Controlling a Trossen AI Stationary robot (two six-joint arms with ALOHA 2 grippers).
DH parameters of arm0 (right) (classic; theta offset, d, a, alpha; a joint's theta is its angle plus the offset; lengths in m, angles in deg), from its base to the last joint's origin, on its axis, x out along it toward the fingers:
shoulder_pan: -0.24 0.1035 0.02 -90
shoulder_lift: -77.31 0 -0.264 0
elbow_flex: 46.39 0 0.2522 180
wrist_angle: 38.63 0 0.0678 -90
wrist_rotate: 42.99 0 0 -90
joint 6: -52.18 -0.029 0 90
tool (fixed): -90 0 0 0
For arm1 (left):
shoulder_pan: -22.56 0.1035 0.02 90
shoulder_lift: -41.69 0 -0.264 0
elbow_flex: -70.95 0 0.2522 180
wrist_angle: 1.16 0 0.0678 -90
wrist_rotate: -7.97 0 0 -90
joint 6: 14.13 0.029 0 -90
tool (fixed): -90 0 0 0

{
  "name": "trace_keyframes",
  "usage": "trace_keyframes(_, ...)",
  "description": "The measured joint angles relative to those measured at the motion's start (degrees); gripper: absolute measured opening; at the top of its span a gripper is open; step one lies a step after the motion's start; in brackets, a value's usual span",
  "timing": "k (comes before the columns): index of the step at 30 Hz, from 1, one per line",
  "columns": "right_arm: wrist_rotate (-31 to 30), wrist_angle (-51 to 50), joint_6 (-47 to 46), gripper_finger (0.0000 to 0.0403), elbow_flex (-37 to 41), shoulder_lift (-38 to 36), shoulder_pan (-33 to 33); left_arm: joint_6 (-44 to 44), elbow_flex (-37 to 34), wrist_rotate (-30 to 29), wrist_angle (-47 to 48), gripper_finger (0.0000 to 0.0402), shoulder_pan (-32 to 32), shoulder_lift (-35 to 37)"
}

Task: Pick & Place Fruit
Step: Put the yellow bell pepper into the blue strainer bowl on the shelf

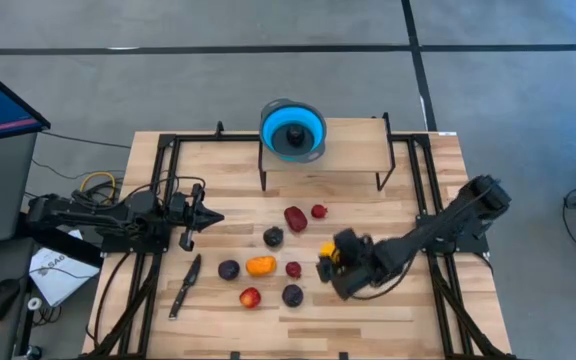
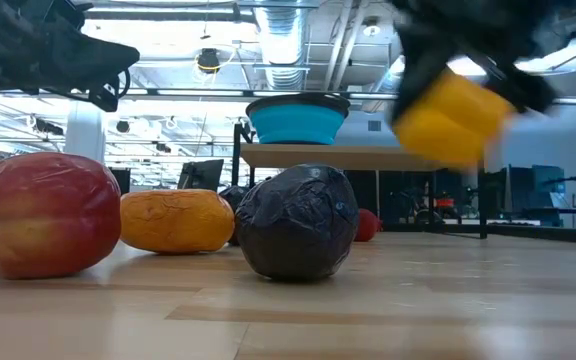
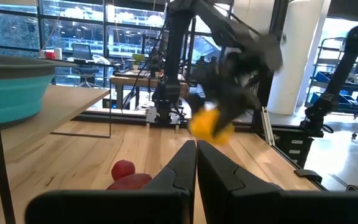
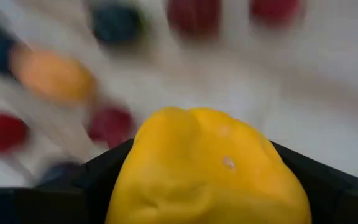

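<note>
My right gripper (image 1: 330,262) is over the table's right middle, shut on the yellow fruit (image 1: 326,249), which shows up in the air in the low view (image 2: 453,116). The other fruit lies on the table left of it: a big red piece (image 1: 295,217), a small red one (image 1: 319,211), dark purple ones (image 1: 273,237) (image 1: 228,269) (image 1: 292,295), the orange one (image 1: 260,265), another small red one (image 1: 293,269) and the red-and-yellow one (image 1: 250,297). My left gripper (image 1: 206,216) waits shut at the left, holding nothing. My right gripper pinches the yellow fruit (image 4: 207,168) between its two fingers (image 4: 104,177), one on each side of it. The fingers reach in from the table's right side, slanting down. The fruit is lifted clear of the table (image 2: 453,116).
A blue bowl (image 1: 293,128) stands on a raised wooden shelf (image 1: 348,150) at the table's far side. A dark knife (image 1: 185,285) lies near the left front. Black frame rails (image 1: 148,270) run along both sides. Bare wood lies near the front edge.
</note>
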Motion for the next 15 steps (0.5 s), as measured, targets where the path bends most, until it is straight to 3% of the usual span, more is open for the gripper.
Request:
trace_keyframes(3, -10.2, 4.6, 14.2, 0.0316, 0.0, -4.9, -5.0, 0.0, 0.0, 0.0, -0.1, 0.0008, 0.0, 0.0)
trace_keyframes(5, -12.9, 12.9, 27.4, 0.0316, 0.0, -7.1, -10.0, 0.0, 0.0, 0.0, -0.2, 0.0008, 0.0, 0.0)
trace_keyframes(10, -10.9, 44.2, 67.5, 0.0317, -0.1, -6.8, -22.9, 1.4, 0.0, 0.0, -0.5, 0.0008, 0.0, 0.0)
trace_keyframes(12, -9.7, 55.0, 77.2, 0.0317, 0.0, -5.3, -27.8, 1.6, 0.0, 0.0, -0.8, 0.0008, 0.0, 0.0)
trace_keyframes(15, -5.1, 67.7, 81.9, 0.0317, -0.1, -2.4, -35.2, 1.3, 0.0, 0.0, -0.9, 0.0008, 0.0, 0.0)
